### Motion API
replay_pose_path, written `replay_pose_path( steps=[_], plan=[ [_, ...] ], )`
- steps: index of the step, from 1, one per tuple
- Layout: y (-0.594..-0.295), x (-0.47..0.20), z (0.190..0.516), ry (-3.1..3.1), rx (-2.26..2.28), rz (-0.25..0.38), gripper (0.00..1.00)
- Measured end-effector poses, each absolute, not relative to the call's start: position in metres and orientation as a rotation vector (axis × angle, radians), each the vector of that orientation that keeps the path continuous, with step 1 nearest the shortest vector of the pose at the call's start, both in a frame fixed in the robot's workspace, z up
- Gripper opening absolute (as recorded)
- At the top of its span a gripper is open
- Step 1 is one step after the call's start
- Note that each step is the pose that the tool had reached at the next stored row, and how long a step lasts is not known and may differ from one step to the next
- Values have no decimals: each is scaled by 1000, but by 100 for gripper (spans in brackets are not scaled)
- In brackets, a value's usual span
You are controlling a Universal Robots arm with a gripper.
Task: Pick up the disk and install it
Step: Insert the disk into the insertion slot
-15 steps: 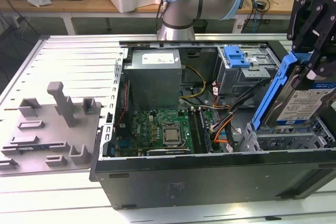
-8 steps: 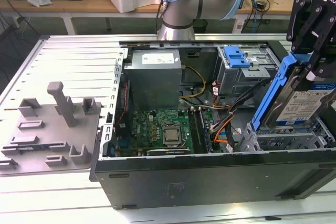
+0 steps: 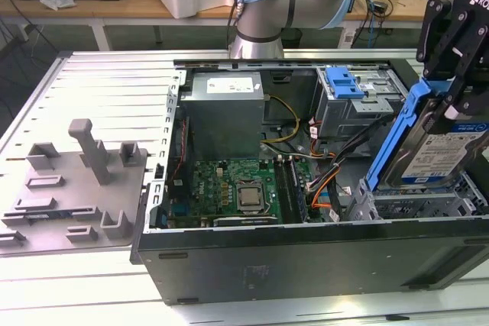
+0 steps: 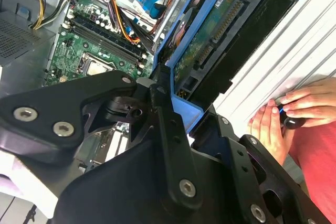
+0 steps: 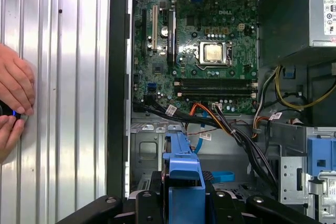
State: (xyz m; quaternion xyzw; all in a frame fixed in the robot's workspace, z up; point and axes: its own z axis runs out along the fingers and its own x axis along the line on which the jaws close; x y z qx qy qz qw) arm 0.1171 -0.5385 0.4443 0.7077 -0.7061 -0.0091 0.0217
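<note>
The disk, a silver drive with a white-and-blue label in a blue plastic bracket, hangs tilted on edge over the drive bay at the open computer case's corner on the exterior view's right. My black gripper is shut on the disk's upper end. In the second wrist view the disk's green circuit-board underside shows beyond my gripper, whose fingers clamp the blue bracket. In the first wrist view the bracket sticks out from my gripper above the case's interior.
Inside the case lie the motherboard, the large grey box, loose cables and a grey cage with a blue latch. A grey fixture sits on the ribbed table. A person's hands rest beside the case.
</note>
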Motion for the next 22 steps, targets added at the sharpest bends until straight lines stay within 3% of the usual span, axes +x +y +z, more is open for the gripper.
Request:
replay_pose_path(
  steps=[22],
  plan=[
    [-539, 117, 433, -2188, 2193, -28, 37]
  ],
)
